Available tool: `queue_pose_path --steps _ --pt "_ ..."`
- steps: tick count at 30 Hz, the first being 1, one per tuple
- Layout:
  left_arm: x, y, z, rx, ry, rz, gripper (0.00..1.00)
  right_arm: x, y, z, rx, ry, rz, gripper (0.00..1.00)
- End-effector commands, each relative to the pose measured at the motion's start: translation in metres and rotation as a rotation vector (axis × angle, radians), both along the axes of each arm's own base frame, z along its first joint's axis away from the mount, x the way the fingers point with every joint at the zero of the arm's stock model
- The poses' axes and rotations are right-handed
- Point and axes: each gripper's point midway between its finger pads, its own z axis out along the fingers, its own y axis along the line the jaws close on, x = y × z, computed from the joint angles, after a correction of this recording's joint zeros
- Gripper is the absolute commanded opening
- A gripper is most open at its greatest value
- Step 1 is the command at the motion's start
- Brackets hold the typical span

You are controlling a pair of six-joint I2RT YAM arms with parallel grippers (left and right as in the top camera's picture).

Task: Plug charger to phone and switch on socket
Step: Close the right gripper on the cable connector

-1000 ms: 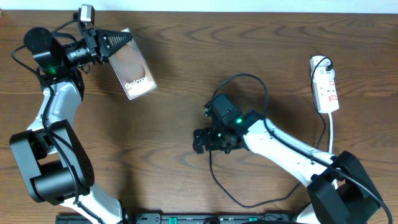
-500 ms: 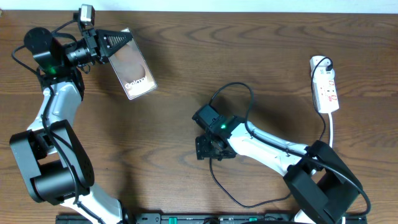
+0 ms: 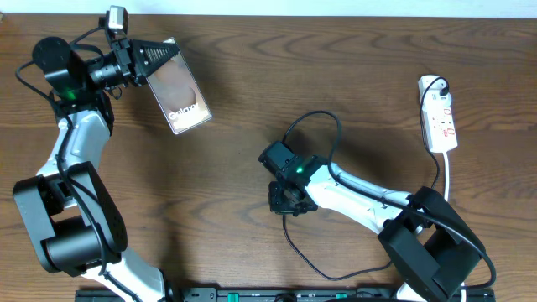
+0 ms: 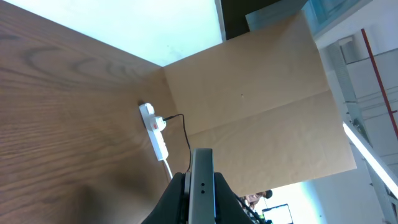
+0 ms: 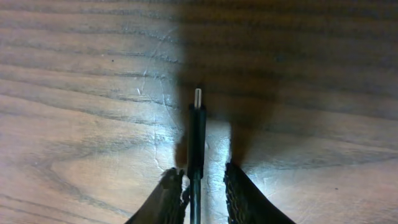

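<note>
The phone (image 3: 178,91), a pale grey slab with a brownish oval picture, is held off the table at the back left, and my left gripper (image 3: 148,59) is shut on its upper end. The left wrist view shows the phone's grey edge (image 4: 201,168) clamped between the fingers. The charger's black cable (image 3: 317,115) loops across mid-table. Its slim plug (image 5: 197,124) lies on the wood, metal tip pointing away. My right gripper (image 5: 202,169) straddles the cable just behind the plug. The left finger touches the cable and a gap shows at the right finger. The white socket (image 3: 440,113) lies at the far right.
The socket's white lead (image 3: 445,178) runs toward the front edge past the right arm. In the left wrist view the socket (image 4: 155,127) lies far off, below a brown board (image 4: 249,81) behind the table. The right arm (image 3: 369,197) stretches across the front right.
My right gripper has shifted slightly left and toward the front, come down over the charger plug, and narrowed its jaws round the cable. The left arm and phone have not moved.
</note>
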Motion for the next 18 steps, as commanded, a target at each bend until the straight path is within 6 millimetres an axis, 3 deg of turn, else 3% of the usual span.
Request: queue_pose_path --steps 1,18 --pt "-0.006 -0.002 0.013 0.02 -0.049 -0.018 0.07 0.003 -0.003 -0.004 -0.032 -0.018 -0.01 0.23" --pt "-0.006 -0.002 0.012 0.019 -0.047 -0.018 0.07 0.018 -0.006 -0.004 -0.055 -0.09 -0.025 0.21"
